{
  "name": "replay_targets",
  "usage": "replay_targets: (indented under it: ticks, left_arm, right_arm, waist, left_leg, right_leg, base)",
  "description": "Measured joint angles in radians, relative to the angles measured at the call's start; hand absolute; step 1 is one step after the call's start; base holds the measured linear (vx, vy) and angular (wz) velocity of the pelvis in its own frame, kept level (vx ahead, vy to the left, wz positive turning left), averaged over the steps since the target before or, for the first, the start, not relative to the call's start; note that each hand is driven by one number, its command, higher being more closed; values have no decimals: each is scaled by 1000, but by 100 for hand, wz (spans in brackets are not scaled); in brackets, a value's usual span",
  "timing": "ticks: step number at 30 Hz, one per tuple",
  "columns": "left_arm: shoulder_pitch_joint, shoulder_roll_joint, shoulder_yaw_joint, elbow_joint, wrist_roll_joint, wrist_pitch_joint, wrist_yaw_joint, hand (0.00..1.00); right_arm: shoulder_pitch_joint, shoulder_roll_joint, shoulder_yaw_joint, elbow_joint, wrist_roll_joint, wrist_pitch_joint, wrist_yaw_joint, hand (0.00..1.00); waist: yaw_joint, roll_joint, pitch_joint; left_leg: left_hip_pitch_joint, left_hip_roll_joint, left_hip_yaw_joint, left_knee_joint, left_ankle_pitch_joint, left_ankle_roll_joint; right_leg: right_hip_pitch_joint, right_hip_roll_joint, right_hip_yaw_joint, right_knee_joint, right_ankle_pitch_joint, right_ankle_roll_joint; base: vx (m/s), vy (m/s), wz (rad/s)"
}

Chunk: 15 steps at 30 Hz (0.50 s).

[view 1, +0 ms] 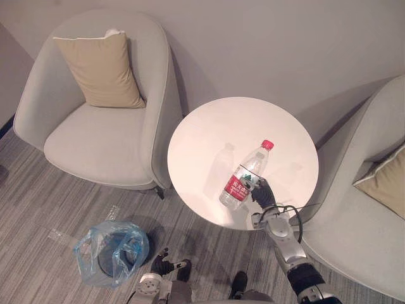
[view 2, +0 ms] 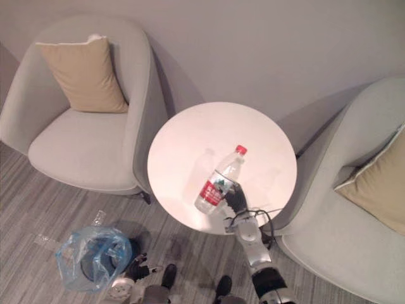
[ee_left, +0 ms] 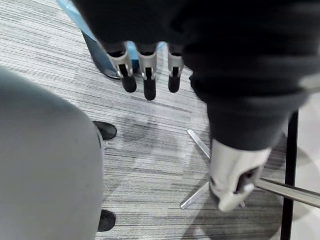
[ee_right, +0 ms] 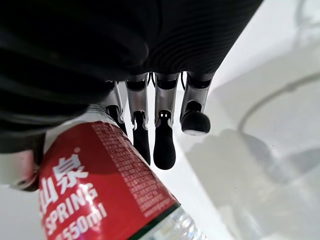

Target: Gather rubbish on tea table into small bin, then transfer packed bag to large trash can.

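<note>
So the right hand (view 1: pixel 261 194) was clamped round the lower, labelled part of the clear plastic water bottle with the red cap and red label (view 1: pixel 248 172). The bottle was tilted, cap pointing up and away. It looked clear of the round white surface (view 1: pixel 209 130), since its shadow fell apart from it. Makes sense to me: grab low on the body and it's easy to swing it over and drop it in. The small dark bin lined with a blue plastic bag (view 1: pixel 111 252) sat on the floor off to the robot's left. The left hand (ee_left: pixel 149 67) hung loose well above the floor, fingers relaxed, holding nothing.
</note>
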Motion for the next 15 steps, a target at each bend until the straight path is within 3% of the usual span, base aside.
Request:
replay_targets:
  ticks: [5,8,10,15]
  left_arm:
    - [-4,23,-73,6,-2,12,-2,0]
    - [-17,28,-94,16,-2,17,-2,0]
    - [-25,28,-96,19,-1,18,-2,0]
    - [-27,1,-78,16,-1,18,0,0]
  right_arm:
    - [76,5,-6,-72,-2,-1,32,100]
    - [121,6,-43,-147,-6,-4,31,100]
    - [121,7,-65,-152,-20,-4,26,100]
    - [106,7,-64,-170,-41,-2,8,100]
  waist:
    - [-46,-9,5]
    - [-62,-4,0]
    - [-60,-2,0]
    - [-35,20,-11]
  left_leg:
    - [0,-30,14,47,-21,2]
    - [-57,-37,-47,78,-22,-5]
    - [-85,-38,-81,78,-4,-17]
    - [-137,-27,-78,74,65,-23]
  right_leg:
    - [-67,-61,36,223,-114,28]
    - [-85,-54,107,254,-137,49]
    - [-88,-37,157,243,-137,49]
    - [-85,-23,119,189,-116,18]
  base:
    - [-100,10,4]
    - [-103,-26,57]
    - [-37,-1,60]
    - [-66,-21,37]
